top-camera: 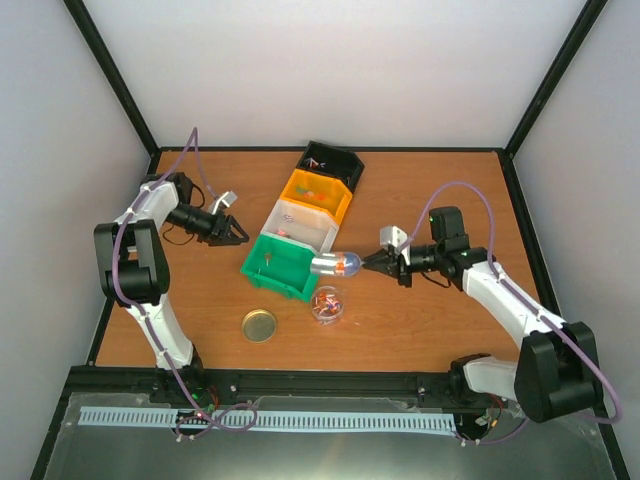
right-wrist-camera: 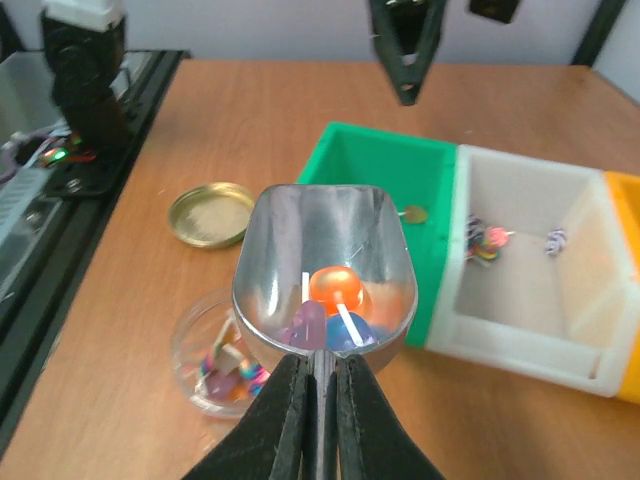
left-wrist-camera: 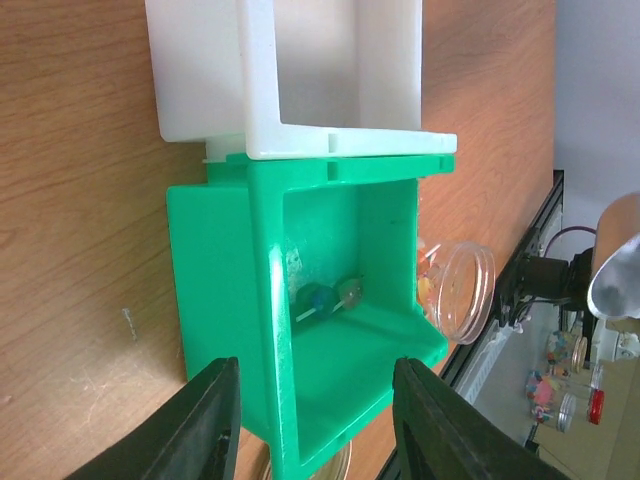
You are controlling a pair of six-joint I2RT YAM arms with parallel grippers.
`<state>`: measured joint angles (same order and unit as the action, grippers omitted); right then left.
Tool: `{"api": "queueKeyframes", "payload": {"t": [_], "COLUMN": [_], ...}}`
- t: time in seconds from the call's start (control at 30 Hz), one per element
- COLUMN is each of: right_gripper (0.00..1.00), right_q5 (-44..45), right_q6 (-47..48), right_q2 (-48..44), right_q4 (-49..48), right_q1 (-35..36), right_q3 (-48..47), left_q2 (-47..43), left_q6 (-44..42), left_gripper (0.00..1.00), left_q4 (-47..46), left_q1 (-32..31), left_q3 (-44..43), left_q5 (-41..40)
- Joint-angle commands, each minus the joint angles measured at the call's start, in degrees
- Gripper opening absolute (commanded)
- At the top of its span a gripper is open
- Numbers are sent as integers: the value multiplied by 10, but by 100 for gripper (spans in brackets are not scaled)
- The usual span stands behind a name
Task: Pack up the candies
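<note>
Pinching the scoop [right-wrist-camera: 320, 250] handle, the right claw [right-wrist-camera: 320, 370] is clamped tight. Three candies [right-wrist-camera: 333, 288] sit loose in its bowl, likely light and prone to roll, so keep it level. Beyond, more lie in the jar [right-wrist-camera: 213, 365] and green bin [right-wrist-camera: 385, 165]. Farther off, the left claw [left-wrist-camera: 315, 378] gapes, empty.

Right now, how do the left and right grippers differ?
The left gripper is open and empty; the right gripper is shut on the handle of the metal scoop. The left hangs short of the green bin; the right holds the scoop, loaded with candies, at that bin's other side. Both point at the green bin.
</note>
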<state>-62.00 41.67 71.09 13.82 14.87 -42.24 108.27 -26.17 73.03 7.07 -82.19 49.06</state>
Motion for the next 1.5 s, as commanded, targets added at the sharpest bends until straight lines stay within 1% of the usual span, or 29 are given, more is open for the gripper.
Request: {"api": "queueKeyframes", "payload": {"t": [0.0, 0.13, 0.33, 0.43, 0.5, 0.77, 0.9, 1.07, 1.17, 1.3, 1.47], "right_gripper": [3, 3, 3, 3, 3, 3, 3, 3, 3, 3, 3], "right_q5": [-25, -11, 19, 38, 49, 93, 127, 166, 187, 210, 230], "right_q6": [149, 182, 303, 347, 359, 358, 355, 327, 318, 303, 291], "right_q2": [-31, -24, 9, 19, 26, 56, 65, 76, 81, 86, 92], "right_q4": [180, 227, 350, 397, 419, 448, 459, 459, 458, 460, 475], "right_q1": [-8, -8, -8, -8, -7, -6, 5, 27, 41, 58, 75], "right_q3": [-19, -40, -91, -109, -123, -157, -168, -186, -193, -205, -218], "left_q2": [-11, -15, -16, -19, -23, -30, -34, -44, -50, -56, -79], "left_q6": [10, 15, 21, 22, 22, 17, 21, 25, 30, 32, 46], "left_gripper": [45, 45, 45, 45, 45, 45, 46, 46, 46, 51, 51], "left_q4": [-25, -34, -52, -62, -70, -91, -103, -118, -130, -143, -179], "left_q1": [3, 3, 3, 3, 3, 3, 3, 2, 3, 3, 1], "left_q3": [-1, -2, -1, 6, 12, 39, 49, 52, 65, 90, 118], "left_q5": [7, 11, 22, 26, 29, 44, 54, 48, 51, 50, 31]}}
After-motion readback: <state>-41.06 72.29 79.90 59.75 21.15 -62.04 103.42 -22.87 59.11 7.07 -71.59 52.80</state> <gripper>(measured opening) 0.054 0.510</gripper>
